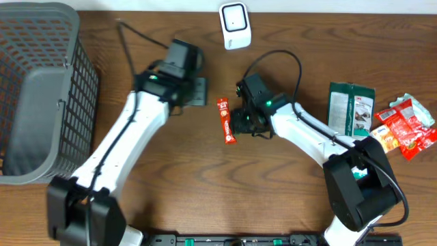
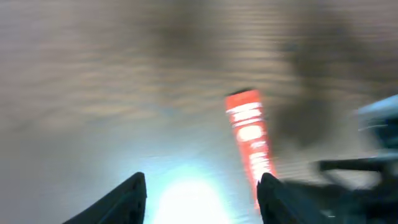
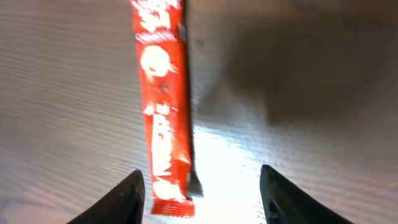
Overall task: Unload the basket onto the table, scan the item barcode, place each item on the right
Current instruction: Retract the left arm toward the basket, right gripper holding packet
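My left end effector (image 2: 202,199): arm stretched forward, jaws parted, empty; my right end effector (image 3: 202,199): arm bent leftward, jaws parted, empty; sachet (image 1: 226,121) flat on worktop (image 1: 205,184) between them.

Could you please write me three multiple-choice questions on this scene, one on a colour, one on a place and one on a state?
1. What colour is the basket?
A. grey
B. blue
C. white

2. Where is the red stick?
A. in the basket
B. flat on the table, near its middle
C. leaning on the basket

3. How is the right gripper?
A. open, holding nothing
B. shut on the red stick
C. shut on the basket's rim

Answers:
1. A, since its mesh walls are grey.
2. B, since the overhead view shows it lying on the wood, far from the basket.
3. A, since the wrist view shows its fingers wide apart and the red stick lying loose on the table.
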Robot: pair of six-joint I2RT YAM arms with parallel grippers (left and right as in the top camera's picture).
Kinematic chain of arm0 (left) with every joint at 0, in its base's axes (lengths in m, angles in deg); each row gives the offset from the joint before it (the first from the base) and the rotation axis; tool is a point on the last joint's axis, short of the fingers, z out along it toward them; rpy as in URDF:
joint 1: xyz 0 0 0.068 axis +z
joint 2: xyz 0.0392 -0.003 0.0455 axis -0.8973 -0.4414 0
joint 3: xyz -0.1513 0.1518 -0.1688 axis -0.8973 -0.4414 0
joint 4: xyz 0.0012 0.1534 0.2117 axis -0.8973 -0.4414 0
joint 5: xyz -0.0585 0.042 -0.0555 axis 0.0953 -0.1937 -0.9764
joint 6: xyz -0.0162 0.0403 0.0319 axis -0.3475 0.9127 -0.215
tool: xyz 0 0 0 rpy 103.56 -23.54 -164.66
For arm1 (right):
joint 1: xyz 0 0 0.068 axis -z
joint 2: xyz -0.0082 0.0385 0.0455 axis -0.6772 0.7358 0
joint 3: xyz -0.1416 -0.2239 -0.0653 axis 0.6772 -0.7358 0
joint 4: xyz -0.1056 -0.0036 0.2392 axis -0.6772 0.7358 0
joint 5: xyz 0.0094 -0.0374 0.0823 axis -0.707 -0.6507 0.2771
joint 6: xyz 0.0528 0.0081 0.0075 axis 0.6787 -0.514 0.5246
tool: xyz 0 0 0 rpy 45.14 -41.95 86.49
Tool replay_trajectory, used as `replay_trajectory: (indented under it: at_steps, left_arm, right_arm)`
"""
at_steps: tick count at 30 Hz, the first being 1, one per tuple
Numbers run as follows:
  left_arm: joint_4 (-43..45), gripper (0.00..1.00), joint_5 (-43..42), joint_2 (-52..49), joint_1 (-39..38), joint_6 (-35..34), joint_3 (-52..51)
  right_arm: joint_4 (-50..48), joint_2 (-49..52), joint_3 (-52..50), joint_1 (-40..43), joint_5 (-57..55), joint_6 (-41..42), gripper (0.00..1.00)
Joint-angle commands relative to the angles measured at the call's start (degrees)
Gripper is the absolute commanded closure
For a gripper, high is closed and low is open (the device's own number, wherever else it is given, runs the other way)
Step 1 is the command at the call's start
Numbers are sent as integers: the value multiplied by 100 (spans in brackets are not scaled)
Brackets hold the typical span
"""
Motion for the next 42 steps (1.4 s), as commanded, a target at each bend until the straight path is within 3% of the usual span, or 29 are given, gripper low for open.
replay_trajectory:
  at_steps: [1,4,5,7,13,20,26,35,38,42]
  left_arm:
    - [-411,40,1202,105,428,28,55]
    - [-540,36,1198,55,732,-74,-46]
    - [-575,25,1198,52,800,-72,-109]
    - [-708,19,1200,52,859,-70,-162]
    - [-791,18,1198,52,876,-70,-173]
    - [-791,18,1198,52,876,-70,-173]
    - [-791,18,1200,52,876,-72,-173]
    - [-791,17,1198,52,876,-72,-173]
    - [-791,17,1198,52,876,-72,-173]
    - [-791,17,1200,52,876,-70,-173]
  right_arm:
    - [94,44,203,-188,-170,-286,43]
    - [57,50,203,-452,-708,-284,41]
    - [50,50,203,-531,-903,-282,40]
    - [22,50,203,-691,-1235,-267,40]
    - [-92,205,197,-1152,-1851,85,51]
    - [-380,719,197,-1211,-1847,83,53]
    - [-396,767,199,-1207,-1847,81,69]
    - [-337,767,199,-1211,-1845,48,68]
    - [-142,767,199,-1211,-1843,35,76]
    - [-111,767,199,-1211,-1845,35,76]
